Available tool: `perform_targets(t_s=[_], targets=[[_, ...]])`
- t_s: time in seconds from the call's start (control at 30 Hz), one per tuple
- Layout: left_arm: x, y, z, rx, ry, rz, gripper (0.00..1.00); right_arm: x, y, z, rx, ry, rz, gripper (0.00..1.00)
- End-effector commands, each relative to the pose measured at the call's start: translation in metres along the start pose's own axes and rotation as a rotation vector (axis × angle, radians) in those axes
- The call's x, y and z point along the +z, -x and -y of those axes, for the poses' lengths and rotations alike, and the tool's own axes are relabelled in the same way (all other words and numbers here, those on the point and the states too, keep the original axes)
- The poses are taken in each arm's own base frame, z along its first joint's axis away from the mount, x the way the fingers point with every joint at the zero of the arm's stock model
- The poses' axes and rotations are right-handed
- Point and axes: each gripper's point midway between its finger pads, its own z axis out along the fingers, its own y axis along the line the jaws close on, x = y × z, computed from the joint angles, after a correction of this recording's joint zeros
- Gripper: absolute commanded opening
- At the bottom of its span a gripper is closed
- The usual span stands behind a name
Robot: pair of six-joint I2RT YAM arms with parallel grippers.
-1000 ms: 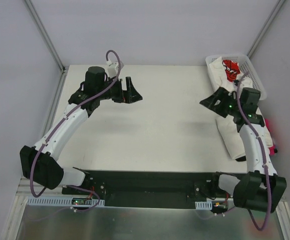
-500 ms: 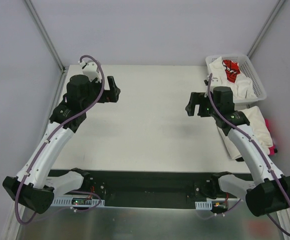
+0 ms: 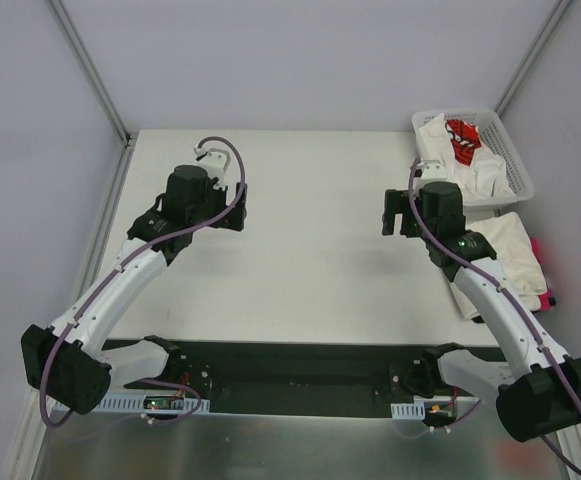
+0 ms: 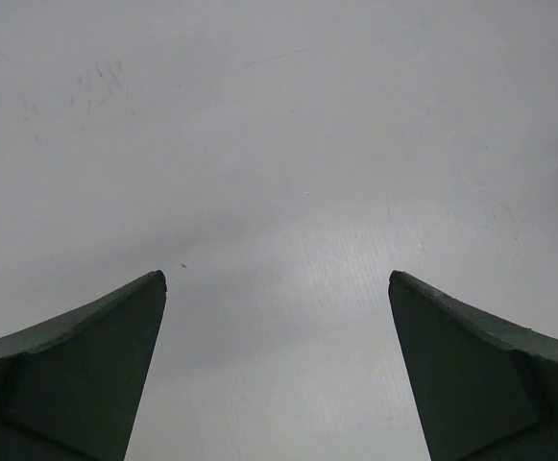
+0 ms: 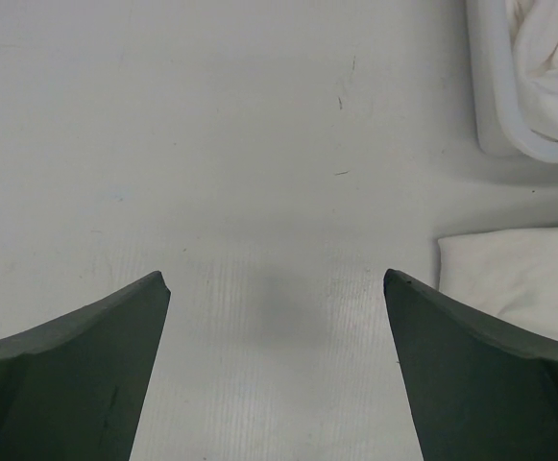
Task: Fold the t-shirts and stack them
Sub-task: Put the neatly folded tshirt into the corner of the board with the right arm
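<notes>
The left claw (image 3: pixel 236 208) and right claw (image 3: pixel 394 212) hung wide open and empty over the bench (image 3: pixel 310 260), probably ready to fetch more t-shirts (image 3: pixel 462 148) from the basket (image 3: pixel 518 175).

The right arm (image 3: pixel 495 300) covers part of the folded cream t-shirts (image 3: pixel 518 238), a magenta-pink shirt (image 3: pixel 545 285) barely peeks past them, and the right wrist view's edge cuts off the basket (image 5: pixel 490 96).

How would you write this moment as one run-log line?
left gripper: open, empty, above table | right gripper: open, empty | folded t-shirts: stacked at table's right edge | basket: holds crumpled t-shirts
</notes>
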Motion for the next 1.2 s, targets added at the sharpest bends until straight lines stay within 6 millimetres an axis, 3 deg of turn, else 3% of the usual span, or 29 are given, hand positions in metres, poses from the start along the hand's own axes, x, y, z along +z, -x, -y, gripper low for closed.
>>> perform_targets(t_s=[0.0, 0.57, 1.17], targets=[[-0.009, 0.018, 0.001, 0.030, -0.010, 0.092, 0.99, -0.008, 0.029, 0.008, -0.006, -0.043, 0.126, 0.96], [-0.021, 0.026, 0.002, 0.012, -0.018, 0.140, 0.99, -0.004, 0.016, 0.003, 0.002, -0.033, 0.084, 0.96], [-0.027, 0.028, -0.002, -0.002, 0.002, 0.159, 0.99, -0.009, 0.019, 0.005, 0.012, -0.040, 0.103, 0.96]])
